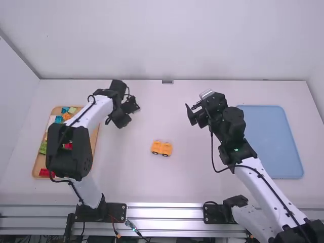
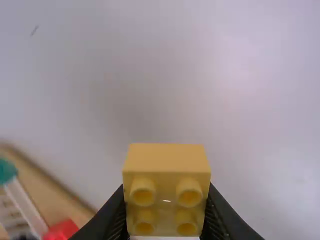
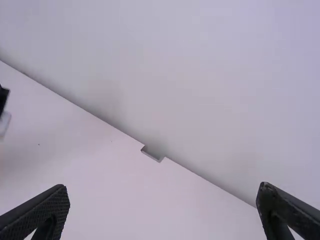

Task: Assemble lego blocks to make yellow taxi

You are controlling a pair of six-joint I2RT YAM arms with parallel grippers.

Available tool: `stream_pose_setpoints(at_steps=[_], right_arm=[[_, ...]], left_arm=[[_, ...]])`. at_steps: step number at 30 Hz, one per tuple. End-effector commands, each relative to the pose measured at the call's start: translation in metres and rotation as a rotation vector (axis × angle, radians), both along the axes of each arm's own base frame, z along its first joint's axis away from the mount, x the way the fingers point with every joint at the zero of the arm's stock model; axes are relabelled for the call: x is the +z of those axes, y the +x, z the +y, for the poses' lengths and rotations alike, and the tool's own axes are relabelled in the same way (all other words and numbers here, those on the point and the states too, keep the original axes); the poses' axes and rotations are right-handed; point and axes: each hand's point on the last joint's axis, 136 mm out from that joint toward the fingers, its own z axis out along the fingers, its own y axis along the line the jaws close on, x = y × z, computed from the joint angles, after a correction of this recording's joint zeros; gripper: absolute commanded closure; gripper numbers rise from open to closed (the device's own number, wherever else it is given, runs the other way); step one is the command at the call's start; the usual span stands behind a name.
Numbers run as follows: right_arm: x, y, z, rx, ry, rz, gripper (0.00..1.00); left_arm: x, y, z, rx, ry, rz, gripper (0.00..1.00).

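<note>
Over the left part of the table, between the block tray and the yellow-orange car (image 1: 161, 148), is my left gripper (image 1: 130, 107). In the left wrist view, my left gripper (image 2: 166, 212) is shut on a yellow block (image 2: 166, 165) with four studs facing the camera. The car stands alone near the table's middle, dark wheels along its near side. Right of and beyond it, my right gripper (image 1: 195, 109) is raised over the table; in the right wrist view, that gripper (image 3: 164, 200) is open, its fingers wide apart with nothing between them.
A wooden tray (image 1: 95, 136) of coloured blocks lies at the left, partly under the left arm. At the right is a blue tray (image 1: 271, 142), beside the right arm. A small metal bracket (image 1: 167, 81) sits at the table's far edge, against the white back wall.
</note>
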Motion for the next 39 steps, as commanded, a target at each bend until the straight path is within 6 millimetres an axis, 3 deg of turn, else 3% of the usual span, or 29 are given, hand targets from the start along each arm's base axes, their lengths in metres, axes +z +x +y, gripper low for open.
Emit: stream_pose_setpoints(at_steps=[1, 2, 7, 16, 20, 27, 33, 34, 35, 36, 38, 39], right_arm=[[0.012, 0.002, 0.000, -0.003, 0.008, -0.019, 0.01], [0.010, 0.001, 0.000, -0.003, 0.004, -0.014, 0.01], [0.009, 0.002, -0.001, -0.006, 0.003, -0.011, 0.01], [0.008, 0.007, -0.017, -0.052, 0.035, 0.009, 0.01], [0.008, 0.007, -0.015, -0.045, 0.028, 0.006, 0.01], [0.006, 0.004, -0.009, -0.030, 0.022, 0.013, 0.01], [0.004, 0.005, -0.012, -0.038, 0.022, 0.024, 0.01], [0.003, 0.004, -0.011, -0.037, 0.022, 0.025, 0.01], [0.003, 0.004, -0.010, -0.034, 0.020, 0.028, 0.01], [0.002, 0.003, -0.009, -0.029, 0.016, 0.030, 0.01], [0.001, 0.003, -0.009, -0.029, 0.012, 0.031, 0.01], [0.001, 0.003, -0.010, -0.032, 0.012, 0.033, 0.01]], left_arm=[[0.007, -0.010, -0.028, -0.310, 0.020, 0.001, 0.88], [0.003, -0.024, -0.046, -0.468, 0.004, 0.034, 0.88], [-0.009, -0.046, -0.066, -0.651, 0.015, 0.076, 0.88], [-0.030, -0.063, -0.070, -0.544, -0.046, 0.120, 0.84], [-0.043, -0.075, -0.072, -0.595, -0.064, 0.138, 0.78], [-0.070, -0.094, -0.063, -0.613, -0.054, 0.169, 0.79], [-0.081, -0.087, -0.057, -0.568, -0.022, 0.124, 0.78], [-0.081, -0.083, -0.056, -0.556, -0.011, 0.110, 0.75], [-0.082, -0.080, -0.055, -0.540, -0.008, 0.096, 0.65], [-0.082, -0.080, -0.056, -0.539, -0.013, 0.093, 0.46], [-0.081, -0.080, -0.056, -0.538, -0.012, 0.095, 0.26], [-0.080, -0.079, -0.057, -0.534, -0.014, 0.093, 0.01]])
